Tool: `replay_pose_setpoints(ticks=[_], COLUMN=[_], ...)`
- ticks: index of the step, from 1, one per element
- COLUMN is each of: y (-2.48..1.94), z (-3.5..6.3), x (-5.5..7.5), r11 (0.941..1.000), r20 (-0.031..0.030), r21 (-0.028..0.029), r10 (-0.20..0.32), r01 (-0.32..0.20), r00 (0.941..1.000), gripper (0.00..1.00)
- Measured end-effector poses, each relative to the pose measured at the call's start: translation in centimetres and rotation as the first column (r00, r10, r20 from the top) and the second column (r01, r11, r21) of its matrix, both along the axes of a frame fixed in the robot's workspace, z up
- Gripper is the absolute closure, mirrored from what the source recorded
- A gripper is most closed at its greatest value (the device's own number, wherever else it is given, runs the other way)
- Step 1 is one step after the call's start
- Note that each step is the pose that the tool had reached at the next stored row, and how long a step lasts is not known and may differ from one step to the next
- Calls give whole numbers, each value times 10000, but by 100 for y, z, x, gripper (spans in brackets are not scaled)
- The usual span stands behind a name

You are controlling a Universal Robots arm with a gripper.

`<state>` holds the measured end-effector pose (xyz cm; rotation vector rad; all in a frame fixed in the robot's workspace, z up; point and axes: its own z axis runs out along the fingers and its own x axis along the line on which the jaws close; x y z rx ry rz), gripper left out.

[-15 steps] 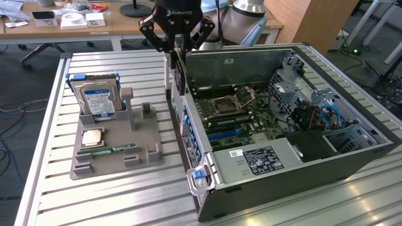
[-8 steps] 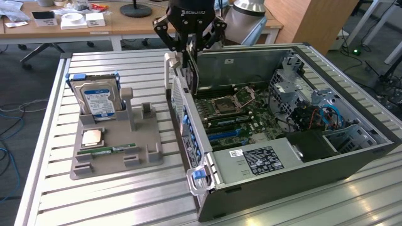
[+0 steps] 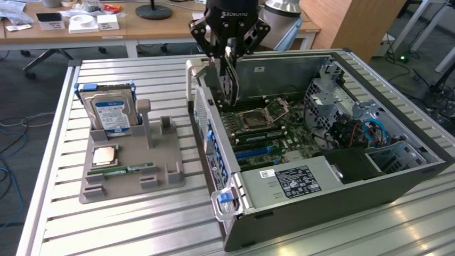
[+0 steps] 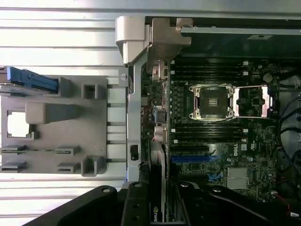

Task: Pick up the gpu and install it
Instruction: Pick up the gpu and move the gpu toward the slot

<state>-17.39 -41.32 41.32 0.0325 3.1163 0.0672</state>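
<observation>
- One slatted metal surface (image 3: 142,224) carried everything. The open computer case (image 3: 355,186) took up the side toward the exterior view's right edge, and a grey parts holder (image 3: 131,176) sat toward the left edge.
- Inside the case the motherboard (image 3: 277,133) lay exposed. Its blue expansion slots (image 3: 252,152) had no card seated in them, so the installing was judged not yet done.
- On the holder a hard drive (image 3: 110,112) stood upright and a RAM stick (image 3: 128,169) lay flat, both well apart from the work.
- The end effector (image 3: 227,53) hung over the case on the side toward the surface's far edge. Its jaws stood narrow, closed on the upper edge of the card.
- The gpu (image 3: 227,85) hung upright from that grip, off the holder and off the surface, just beside the case's rear wall. In the wrist view its thin edge (image 4: 159,179) lay close to the blue slots. Whether its lower edge touched the board could not be told. The pick-up looked complete; seating the card remained.
</observation>
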Motion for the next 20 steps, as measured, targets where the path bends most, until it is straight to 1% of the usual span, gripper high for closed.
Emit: replay_pose_setpoints(ticks=[9, 20], y=[3, 7], z=[1, 0], x=[204, 483], r11=[10000, 10000], r20=[-1, 0], r21=[-1, 0], r10=[0, 2], r01=[0, -2], r00=[10000, 10000], gripper=[74, 74])
